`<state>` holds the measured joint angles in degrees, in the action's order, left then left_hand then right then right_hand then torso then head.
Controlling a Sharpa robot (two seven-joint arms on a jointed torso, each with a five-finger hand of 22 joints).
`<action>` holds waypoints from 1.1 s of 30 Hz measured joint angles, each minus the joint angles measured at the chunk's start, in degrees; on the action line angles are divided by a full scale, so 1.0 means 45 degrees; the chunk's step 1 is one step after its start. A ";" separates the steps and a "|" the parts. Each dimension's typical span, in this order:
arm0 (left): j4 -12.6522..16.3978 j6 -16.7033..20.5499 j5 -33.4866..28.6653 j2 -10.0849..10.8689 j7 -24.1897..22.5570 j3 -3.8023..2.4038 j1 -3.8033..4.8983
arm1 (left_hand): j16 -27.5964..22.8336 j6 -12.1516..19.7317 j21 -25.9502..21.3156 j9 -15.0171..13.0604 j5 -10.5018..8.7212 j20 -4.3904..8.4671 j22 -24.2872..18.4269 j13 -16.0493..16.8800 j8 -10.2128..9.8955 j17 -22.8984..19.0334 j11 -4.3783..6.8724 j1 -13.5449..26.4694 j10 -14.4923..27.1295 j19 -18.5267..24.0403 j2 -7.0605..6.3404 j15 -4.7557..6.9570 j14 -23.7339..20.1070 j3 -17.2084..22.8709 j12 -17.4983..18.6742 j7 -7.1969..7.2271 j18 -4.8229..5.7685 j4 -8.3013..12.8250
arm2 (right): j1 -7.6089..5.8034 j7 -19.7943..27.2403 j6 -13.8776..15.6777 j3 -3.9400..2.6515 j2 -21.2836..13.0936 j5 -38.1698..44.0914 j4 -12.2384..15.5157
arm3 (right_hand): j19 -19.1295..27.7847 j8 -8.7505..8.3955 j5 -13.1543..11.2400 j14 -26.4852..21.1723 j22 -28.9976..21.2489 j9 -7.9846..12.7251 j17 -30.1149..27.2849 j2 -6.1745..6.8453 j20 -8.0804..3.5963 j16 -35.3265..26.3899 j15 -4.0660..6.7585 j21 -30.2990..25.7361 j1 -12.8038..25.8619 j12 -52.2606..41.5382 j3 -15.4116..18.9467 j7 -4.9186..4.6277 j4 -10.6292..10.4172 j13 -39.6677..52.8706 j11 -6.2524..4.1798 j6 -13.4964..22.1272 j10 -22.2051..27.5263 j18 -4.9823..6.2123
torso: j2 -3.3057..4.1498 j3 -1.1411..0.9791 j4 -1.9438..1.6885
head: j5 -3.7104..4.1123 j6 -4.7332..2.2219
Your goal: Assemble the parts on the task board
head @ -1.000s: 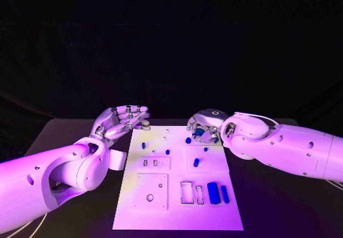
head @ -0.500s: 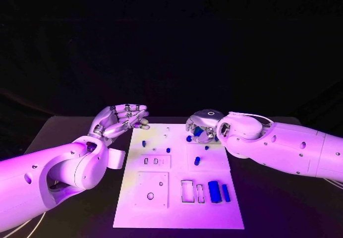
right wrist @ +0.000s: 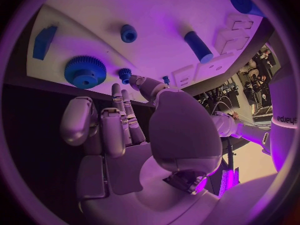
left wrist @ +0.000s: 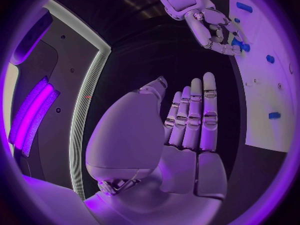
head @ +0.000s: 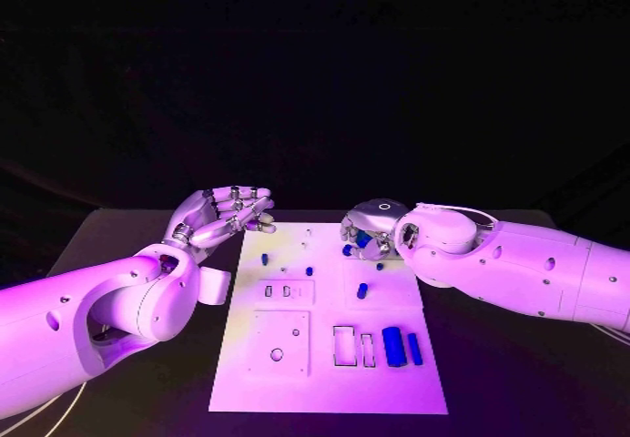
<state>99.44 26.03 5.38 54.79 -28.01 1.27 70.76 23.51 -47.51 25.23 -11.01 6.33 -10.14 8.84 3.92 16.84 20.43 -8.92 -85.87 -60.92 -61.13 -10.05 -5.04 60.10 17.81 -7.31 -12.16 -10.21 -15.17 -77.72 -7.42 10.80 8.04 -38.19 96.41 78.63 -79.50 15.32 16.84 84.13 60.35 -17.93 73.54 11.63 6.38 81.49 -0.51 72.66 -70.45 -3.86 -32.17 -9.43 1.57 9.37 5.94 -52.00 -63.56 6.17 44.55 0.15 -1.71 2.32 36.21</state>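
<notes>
Nearest on the white task board (head: 329,387), which lies flat on the black desk (head: 512,364), two blue bars (head: 392,346) lie side by side next to two narrow rectangular cut-outs, with a raised square plate bearing an oval hole to their left. Further up, a short blue peg (head: 361,290) lies alone, and two small blue pegs (head: 309,270) sit near the middle.

At the far end the right hand (head: 369,233) hangs over the board's far right corner, fingers pointing down and loosely parted, gripping nothing; the head camera hides what lies beneath it. The right wrist camera fills that gap: a toothed blue gear (right wrist: 84,71), a much smaller gear (right wrist: 125,75) just beside the fingertips, a blue wedge-shaped block (right wrist: 45,41), a round knob (right wrist: 129,33) and a smooth cylinder (right wrist: 198,46).

The left hand (head: 223,218) is raised off the board's far left corner, its jointed silver fingers (left wrist: 197,115) straight, close together and empty.
</notes>
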 measured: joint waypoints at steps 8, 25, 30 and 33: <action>0.0010 -0.0028 -0.0070 0.0008 0.0030 -0.0001 0.0003 | 0.0000 0.0000 0.0000 0.0001 0.0000 0.0000 -0.0001 0.0001 0.0000 0.0024 0.0000 0.0000 0.0000 0.0000 0.0000 0.0000 0.0000 0.0036 0.0000 0.0000 0.0001 -0.0036 | 0.0024 -0.0028 -0.0085 0.0009 0.0100 0.0030 -0.0118 | 0.0000 0.0047 -0.0048 -0.0047 0.0048 -0.0048 0.0018 0.0000 -0.0001 0.0000 -0.0047 0.0048 0.0000 0.0000 -0.0035 0.0001 -0.0034 0.0030 -0.0001 -0.0089 0.0000 0.0000 | -0.0011 -0.0004 0.0010 | -0.0011 0.0031; 0.0047 -0.0071 -0.0172 0.0048 0.0069 -0.0001 0.0023 | 0.0000 0.0000 0.0000 0.0002 0.0000 0.0000 -0.0003 0.0002 0.0000 0.0036 0.0001 0.0000 -0.0001 0.0000 0.0000 0.0000 -0.0001 0.0036 0.0000 0.0000 0.0001 -0.0036 | 0.0144 -0.0034 -0.0171 0.0030 0.0333 0.0053 -0.0317 | 0.0000 0.0095 -0.0150 -0.0047 0.0103 -0.0094 0.0042 -0.0068 -0.0001 0.0049 -0.0046 0.0070 -0.0067 -0.0053 -0.0069 0.0038 -0.0068 0.0057 -0.0001 -0.0126 -0.0001 0.0000 | 0.0011 -0.0004 0.0023 | -0.0084 0.0089; 0.0067 -0.0077 -0.0183 0.0066 0.0075 -0.0001 0.0046 | 0.0000 0.0000 0.0000 0.0002 0.0000 0.0000 -0.0002 0.0002 0.0000 0.0037 0.0001 -0.0001 -0.0001 0.0001 0.0001 0.0000 -0.0001 0.0036 0.0000 0.0001 0.0000 -0.0036 | 0.0171 -0.0034 -0.0177 0.0036 0.0371 0.0054 -0.0368 | 0.0000 0.0143 -0.0237 -0.0046 0.0206 -0.0177 0.0092 -0.0192 -0.0001 0.0115 -0.0046 0.0163 -0.0191 -0.0136 -0.0129 0.0038 -0.0128 0.0115 -0.0055 -0.0265 -0.0201 0.0001 | 0.0016 -0.0006 0.0023 | -0.0088 0.0142; 0.0079 -0.0081 -0.0186 0.0079 0.0078 -0.0001 0.0063 | 0.0000 0.0000 0.0000 0.0002 0.0000 0.0000 -0.0003 0.0002 0.0000 0.0049 0.0001 -0.0001 -0.0001 0.0000 0.0001 0.0000 -0.0001 0.0036 0.0000 0.0000 0.0000 -0.0036 | 0.0181 -0.0039 -0.0170 0.0038 0.0388 0.0055 -0.0413 | 0.0000 0.0196 -0.0349 -0.0047 0.0305 -0.0258 0.0116 -0.0308 -0.0001 0.0131 -0.0046 0.0204 -0.0307 -0.0171 -0.0175 0.0095 -0.0174 0.0164 -0.0110 -0.0380 -0.0326 0.0001 | 0.0017 -0.0015 0.0023 | -0.0050 0.0175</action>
<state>99.79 25.67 4.55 55.15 -27.66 1.26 71.04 23.51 -47.51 25.23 -11.00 6.33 -10.14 8.82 3.93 16.84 20.65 -8.92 -85.87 -60.92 -61.13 -10.05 -5.04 60.10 17.97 -7.31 -12.16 -10.21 -15.33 -76.91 -7.59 10.04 8.21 -36.44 96.66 76.77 -79.50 16.20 15.27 83.92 61.72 -19.10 74.06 10.24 6.38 82.07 -0.72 73.58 -71.84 -4.63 -32.96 -9.00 0.78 10.11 5.45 -53.71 -65.02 6.17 44.63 0.09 -1.60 2.10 36.99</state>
